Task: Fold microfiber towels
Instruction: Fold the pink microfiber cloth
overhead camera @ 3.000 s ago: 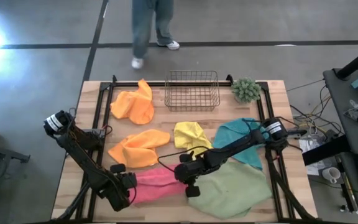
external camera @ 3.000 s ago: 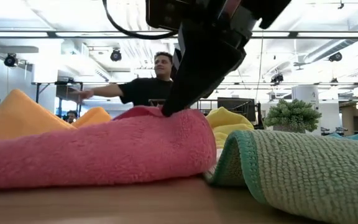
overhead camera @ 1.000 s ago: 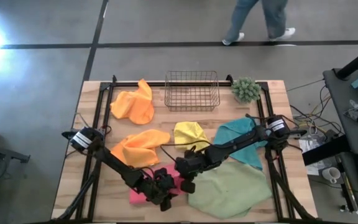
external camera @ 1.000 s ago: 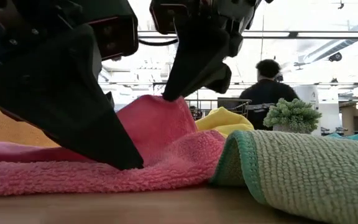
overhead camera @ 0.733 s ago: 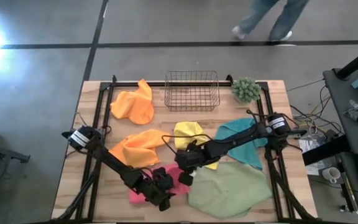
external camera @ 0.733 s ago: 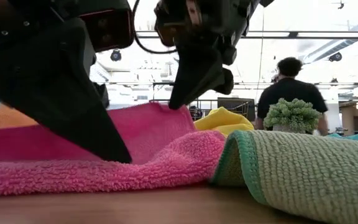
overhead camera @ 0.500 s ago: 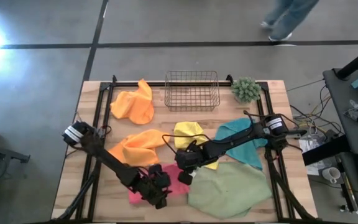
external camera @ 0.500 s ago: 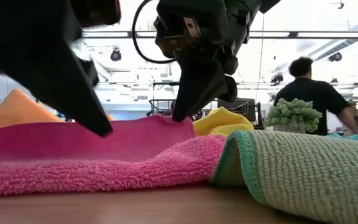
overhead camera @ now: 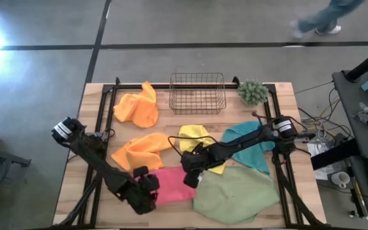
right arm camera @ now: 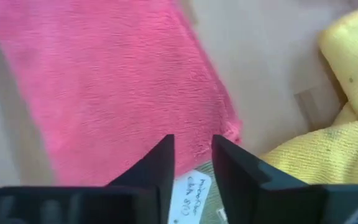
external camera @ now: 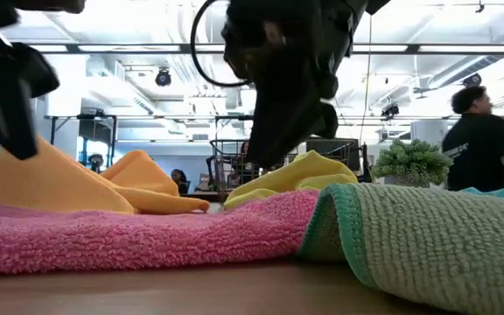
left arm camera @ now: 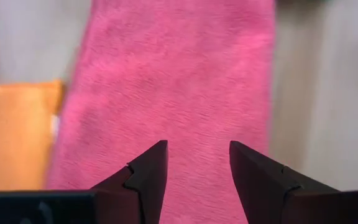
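Note:
The pink towel [overhead camera: 173, 185] lies flat and folded on the table near the front, its right edge against the larger light green towel [overhead camera: 236, 195]. My left gripper [overhead camera: 151, 190] hangs open over the pink towel's left part; in its wrist view the left gripper [left arm camera: 197, 158] has only pink pile [left arm camera: 179, 87] below it. My right gripper [overhead camera: 189, 179] stands open above the towel's far right corner [right arm camera: 229, 134], with a white tag [right arm camera: 191, 186] showing under the right gripper [right arm camera: 192, 152]. Neither touches the cloth.
Two orange towels [overhead camera: 142, 152] [overhead camera: 139, 105], a yellow one [overhead camera: 200, 142] and a teal one [overhead camera: 251, 148] lie crumpled farther back. A wire basket [overhead camera: 197, 92] and a small green plant [overhead camera: 253, 92] stand at the far edge. A person walks beyond the table.
My right gripper has let go of the pink towel's raised edge, which has dropped flat onto the lower layer. My left gripper has lifted off the towel and drawn back toward the table's left edge, tipping up. The towel now lies flat instead of peaked.

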